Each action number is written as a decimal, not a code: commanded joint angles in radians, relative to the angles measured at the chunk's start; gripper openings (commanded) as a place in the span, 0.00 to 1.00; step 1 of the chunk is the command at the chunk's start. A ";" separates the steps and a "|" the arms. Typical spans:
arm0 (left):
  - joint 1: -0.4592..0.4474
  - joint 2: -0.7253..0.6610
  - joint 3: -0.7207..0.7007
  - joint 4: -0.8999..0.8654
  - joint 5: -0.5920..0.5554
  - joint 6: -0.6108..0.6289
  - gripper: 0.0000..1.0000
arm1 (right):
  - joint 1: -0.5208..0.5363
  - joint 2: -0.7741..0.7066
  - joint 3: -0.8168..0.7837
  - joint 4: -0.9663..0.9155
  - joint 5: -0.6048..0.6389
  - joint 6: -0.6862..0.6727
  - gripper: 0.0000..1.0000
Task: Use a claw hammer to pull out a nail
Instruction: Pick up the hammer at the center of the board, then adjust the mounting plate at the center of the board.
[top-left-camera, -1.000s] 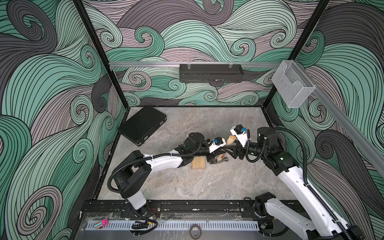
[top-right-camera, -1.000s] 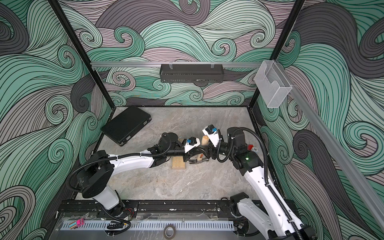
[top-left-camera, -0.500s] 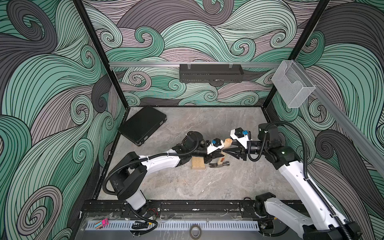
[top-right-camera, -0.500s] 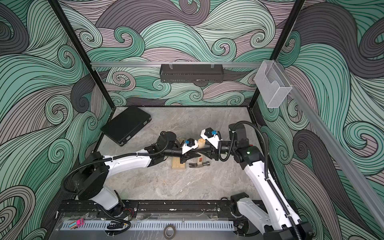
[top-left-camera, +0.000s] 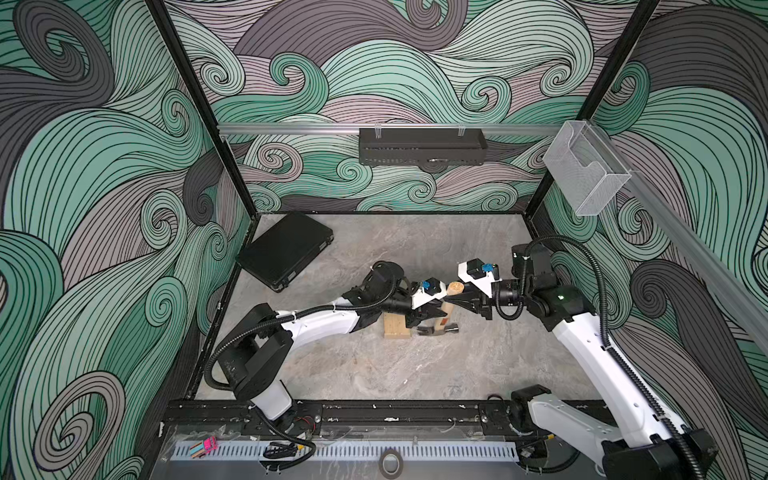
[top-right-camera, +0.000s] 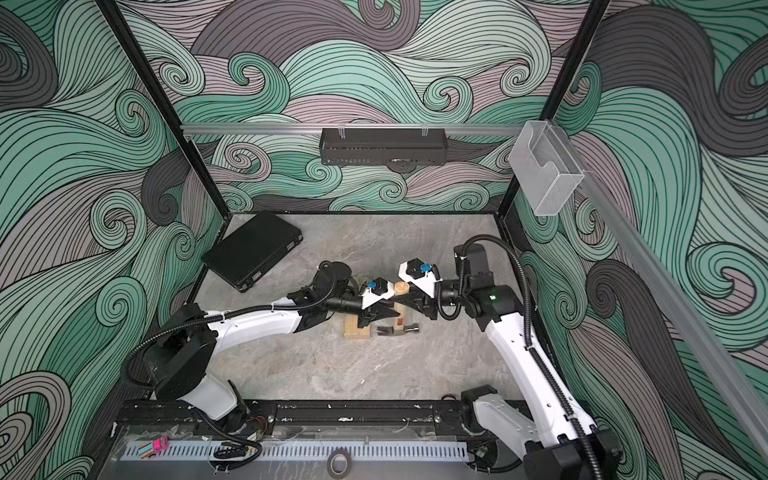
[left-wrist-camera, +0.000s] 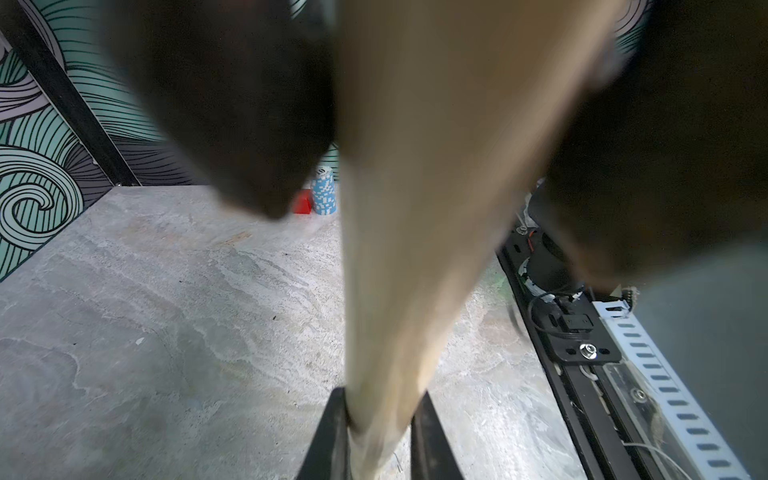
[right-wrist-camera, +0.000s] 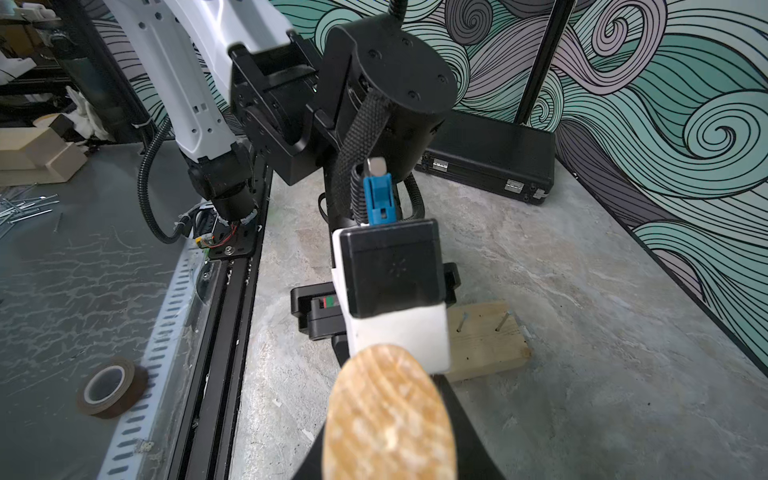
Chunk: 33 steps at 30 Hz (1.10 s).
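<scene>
Hammer (top-left-camera: 446, 309) (top-right-camera: 400, 311) stands steeply tilted near the middle of the grey stone-look table (top-left-camera: 374, 365), steel head down and butt end up, held by the left arm of a two-arm robot, as both top views show. The left arm (top-left-camera: 320, 324) reaches in low across the table, while the right arm (top-left-camera: 582, 336) bends over from the opposite side, and the two wrists meet at the handle. A closed black case (top-left-camera: 286, 249) lies flat in the far corner on the left arm's side, well apart from the work. A pale wood block (top-left-camera: 395, 328) lies on the table just beside the hammer's head, on the side towards the left arm; whether head and block touch cannot be told. The left gripper (top-left-camera: 434, 314) is closed round the handle not far above the head, and in the left wrist view the pale shaft fills the gap between its dark fingers (left-wrist-camera: 232, 104). The right gripper (top-left-camera: 455, 300) is closing on the handle just under the butt end, which fills the foreground of the right wrist view. A roll of brown tape (right-wrist-camera: 131, 388) lies on the front ledge beyond the rail. Two nails (right-wrist-camera: 503, 321) stand slightly tilted in the block's top face.
</scene>
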 joint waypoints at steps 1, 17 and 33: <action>0.015 -0.039 0.067 0.022 0.009 -0.023 0.01 | 0.003 -0.010 0.007 -0.041 -0.071 -0.011 0.24; 0.075 -0.234 0.052 -0.108 -0.295 -0.206 0.95 | 0.003 -0.083 0.019 -0.046 -0.017 0.044 0.15; 0.254 -0.543 -0.149 -0.787 -0.731 -0.293 0.57 | 0.008 -0.122 0.086 0.036 0.242 0.349 0.11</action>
